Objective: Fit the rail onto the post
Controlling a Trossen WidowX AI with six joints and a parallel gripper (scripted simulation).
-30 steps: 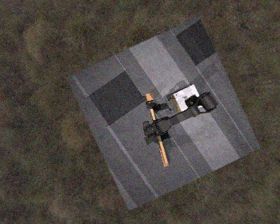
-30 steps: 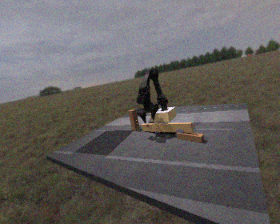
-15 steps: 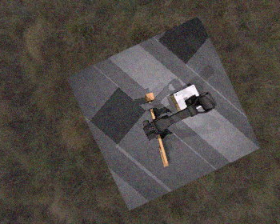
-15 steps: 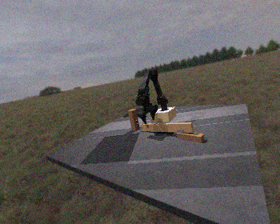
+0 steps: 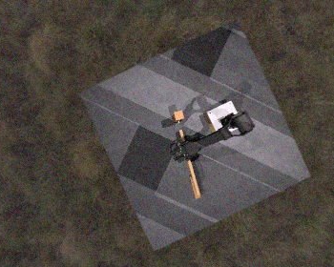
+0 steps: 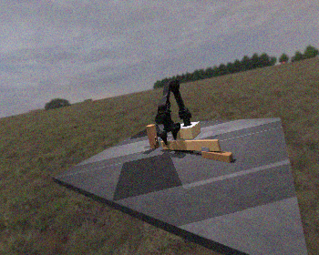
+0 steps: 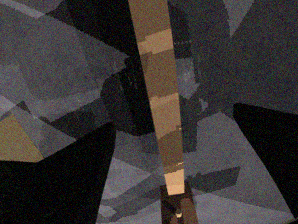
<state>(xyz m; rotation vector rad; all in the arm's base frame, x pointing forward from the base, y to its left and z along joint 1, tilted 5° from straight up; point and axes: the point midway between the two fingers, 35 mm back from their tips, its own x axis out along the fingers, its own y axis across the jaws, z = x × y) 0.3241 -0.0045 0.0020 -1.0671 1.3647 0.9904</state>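
The long wooden rail (image 5: 194, 178) (image 6: 200, 145) (image 7: 164, 112) slopes from the low footboard block (image 6: 218, 156) down to its near end by the table. The wooden post (image 5: 178, 115) (image 6: 151, 136) stands upright beyond that near end. A gap separates them. A peg (image 7: 179, 215) shows on the post's dark face in the wrist view; both pegs cannot be told apart clearly. My gripper (image 5: 182, 147) (image 6: 170, 140) (image 7: 174, 119) is open and empty. It points down over the rail's near part, one finger to each side in the wrist view. The bracket and the rail's end holes are hidden.
The arm's base stands on a white-topped block (image 5: 219, 112) (image 6: 189, 132) (image 7: 16, 142) to the side of the rail. The arm reaches across from it. The grey patterned table (image 5: 238, 191) (image 6: 236, 187) lies under everything, with grass beyond its edges.
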